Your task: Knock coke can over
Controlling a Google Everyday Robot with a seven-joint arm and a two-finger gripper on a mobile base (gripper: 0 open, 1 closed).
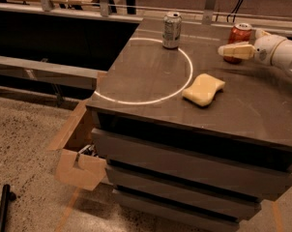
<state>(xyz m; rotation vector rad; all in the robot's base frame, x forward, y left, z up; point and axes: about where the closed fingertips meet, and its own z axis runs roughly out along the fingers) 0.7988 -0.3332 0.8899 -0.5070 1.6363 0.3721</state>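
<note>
The coke can (240,35), red with a silver top, stands at the far right of the dark table top (151,81). My gripper (234,50) reaches in from the right on a white arm (279,52). Its tip lies across the lower front of the can, at or very near it. The can looks upright or leaning only slightly.
A silver-grey can (172,30) stands at the far edge of a white circle (184,83) drawn on the table. A yellow sponge (203,90) lies right of the circle, in front of the gripper. Drawers (184,168) front the table. An open cardboard box (78,153) sits on the floor at the left.
</note>
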